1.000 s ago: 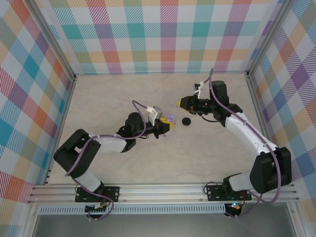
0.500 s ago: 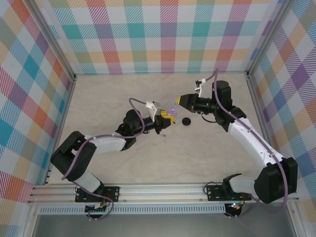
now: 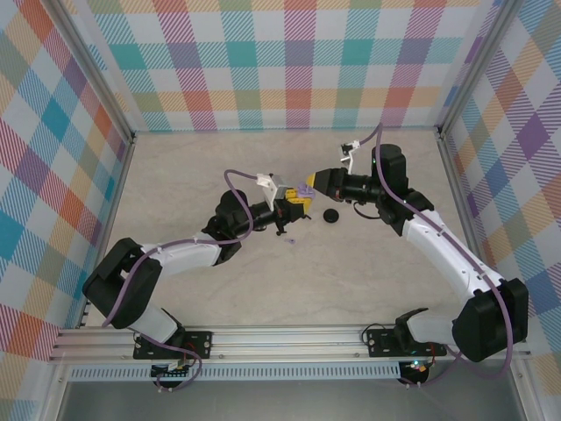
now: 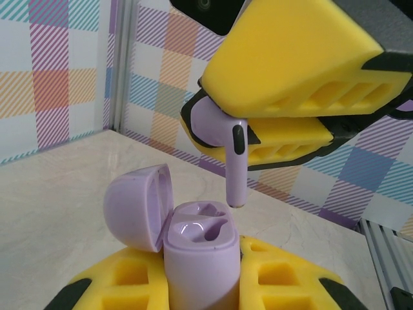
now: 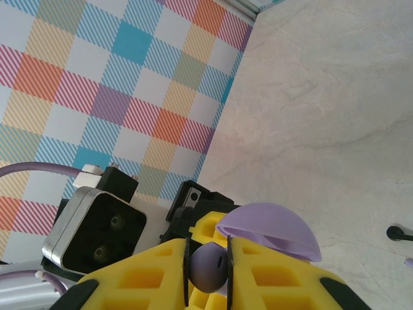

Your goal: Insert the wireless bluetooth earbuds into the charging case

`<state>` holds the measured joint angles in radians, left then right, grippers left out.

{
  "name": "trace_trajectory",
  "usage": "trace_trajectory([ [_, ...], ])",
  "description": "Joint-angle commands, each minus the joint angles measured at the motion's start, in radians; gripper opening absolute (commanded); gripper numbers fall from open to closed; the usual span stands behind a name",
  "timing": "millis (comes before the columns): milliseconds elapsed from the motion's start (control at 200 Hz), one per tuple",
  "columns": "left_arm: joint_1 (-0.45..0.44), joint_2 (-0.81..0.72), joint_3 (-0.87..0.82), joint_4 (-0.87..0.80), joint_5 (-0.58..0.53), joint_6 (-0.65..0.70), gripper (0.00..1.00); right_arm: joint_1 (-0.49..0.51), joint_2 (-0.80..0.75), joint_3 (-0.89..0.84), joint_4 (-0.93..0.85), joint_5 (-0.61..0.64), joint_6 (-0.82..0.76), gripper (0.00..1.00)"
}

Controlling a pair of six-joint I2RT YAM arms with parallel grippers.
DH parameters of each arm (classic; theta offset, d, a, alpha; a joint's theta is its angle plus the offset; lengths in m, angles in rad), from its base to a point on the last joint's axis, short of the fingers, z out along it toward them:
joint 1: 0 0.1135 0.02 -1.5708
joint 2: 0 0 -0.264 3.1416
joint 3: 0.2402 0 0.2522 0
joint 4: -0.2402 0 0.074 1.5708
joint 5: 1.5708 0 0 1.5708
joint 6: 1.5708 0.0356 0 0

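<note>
A lavender charging case (image 4: 197,252) stands upright with its lid (image 4: 139,206) hinged open to the left, and my left gripper (image 4: 197,281) is shut on its body. Both of its sockets look bare. My right gripper (image 5: 208,268) is shut on the bulb of a lavender earbud (image 4: 235,161), whose stem hangs straight down with its tip just above the case's right socket, not touching. In the top view the left gripper (image 3: 292,206) and right gripper (image 3: 310,185) meet at mid-table around the case (image 3: 303,190). The right wrist view shows the earbud's bulb (image 5: 208,270) beside the open lid (image 5: 271,229).
A round black case (image 3: 330,215) lies on the table just right of the left gripper. A tiny black earbud (image 5: 397,232) and a lavender one (image 5: 409,261) lie loose on the marble top below the left gripper. Checked walls enclose the table on three sides.
The left gripper has carried the case up. The right gripper has shifted slightly left, so the earbud now hangs over the open case.
</note>
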<state>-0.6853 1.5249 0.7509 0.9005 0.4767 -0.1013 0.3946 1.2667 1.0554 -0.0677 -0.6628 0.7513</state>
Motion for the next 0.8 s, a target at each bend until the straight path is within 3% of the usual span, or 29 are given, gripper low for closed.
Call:
trace_trajectory([
  [0, -0.016, -0.042, 0.037, 0.011, -0.003, 0.024, 0.00, 0.007, -0.019, 0.009, 0.028, 0.000, -0.012, 0.21],
  [795, -0.020, -0.059, 0.043, 0.005, 0.000, 0.034, 0.00, 0.018, -0.019, 0.010, 0.027, -0.003, -0.009, 0.21],
])
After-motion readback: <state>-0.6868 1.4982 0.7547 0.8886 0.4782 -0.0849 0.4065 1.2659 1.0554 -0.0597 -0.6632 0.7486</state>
